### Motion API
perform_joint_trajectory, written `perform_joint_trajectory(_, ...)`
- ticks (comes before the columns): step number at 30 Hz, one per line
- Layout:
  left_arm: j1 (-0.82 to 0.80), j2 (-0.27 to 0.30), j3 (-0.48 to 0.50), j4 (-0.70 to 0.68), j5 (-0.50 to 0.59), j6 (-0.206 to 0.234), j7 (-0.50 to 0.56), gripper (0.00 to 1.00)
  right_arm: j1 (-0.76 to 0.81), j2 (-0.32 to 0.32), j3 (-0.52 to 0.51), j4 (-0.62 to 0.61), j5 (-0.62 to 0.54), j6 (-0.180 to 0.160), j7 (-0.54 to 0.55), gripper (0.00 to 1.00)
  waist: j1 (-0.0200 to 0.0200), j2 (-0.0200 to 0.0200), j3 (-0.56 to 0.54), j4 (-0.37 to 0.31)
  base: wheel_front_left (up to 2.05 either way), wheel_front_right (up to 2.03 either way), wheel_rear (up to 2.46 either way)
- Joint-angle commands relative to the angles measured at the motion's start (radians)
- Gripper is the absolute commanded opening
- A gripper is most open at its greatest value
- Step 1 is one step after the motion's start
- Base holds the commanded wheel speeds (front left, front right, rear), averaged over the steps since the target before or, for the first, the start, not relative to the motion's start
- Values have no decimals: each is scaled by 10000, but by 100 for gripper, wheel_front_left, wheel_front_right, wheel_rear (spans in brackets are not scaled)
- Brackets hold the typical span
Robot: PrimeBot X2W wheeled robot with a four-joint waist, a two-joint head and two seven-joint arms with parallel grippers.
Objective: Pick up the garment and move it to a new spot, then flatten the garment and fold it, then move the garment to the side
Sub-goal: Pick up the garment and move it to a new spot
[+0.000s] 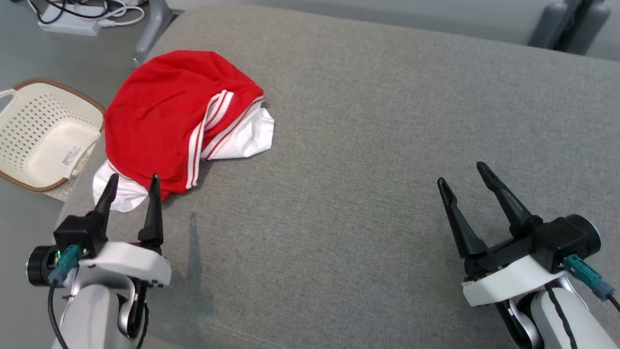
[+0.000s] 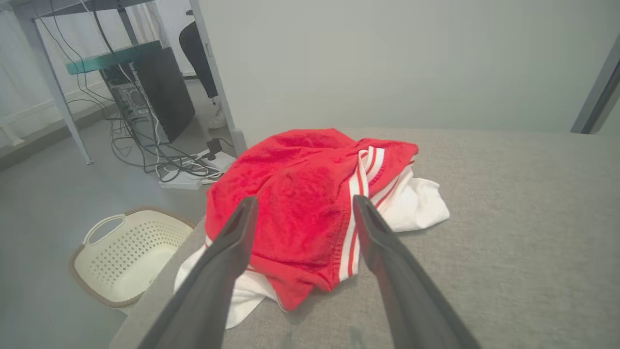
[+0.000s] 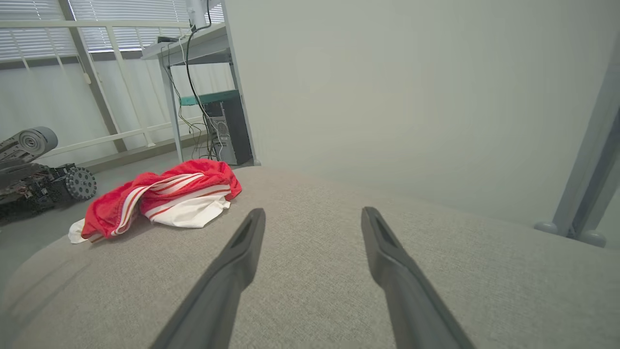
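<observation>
The grey cushion [image 1: 387, 145] is lying bare from twelve round to three o'clock, giving wide passage. The heaped garment [image 1: 164, 121] is blocking ten o'clock, just ahead of the left gripper [image 1: 134, 177]. A basket [image 1: 29, 121] is sitting beyond the edge at nine.

Items you cannot fully read: garment [image 1: 160, 116], its white part largely tucked beneath the red, kind of garment not tellable; left gripper [image 1: 134, 180], tips overlapping the garment's near hem, contact unclear; basket [image 1: 29, 140], cut by the head view's left edge, its label [image 1: 70, 156] too small to read; tracked machine [image 3: 34, 169], cut by the right wrist view's left edge.
</observation>
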Motion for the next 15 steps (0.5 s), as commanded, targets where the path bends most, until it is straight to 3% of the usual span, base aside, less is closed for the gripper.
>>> perform_joint_trajectory(1,-671,268,-27,642,32,-134,-25,100,-172,-106,20,-104,-96,-3,-30,100,0,0,678,-457,0,0,0)
perform_joint_trajectory(10,-3157,901,-359,3295,44,-507,727,100,-644,-204,290,-132,-181,-3,-30,100,0,0,1426,-1061,0,0,0)
perform_joint_trajectory(15,-3855,1041,-550,4316,132,-437,1136,100,-721,-199,236,-153,-169,-3,-30,100,0,0,1560,-1283,0,0,0)
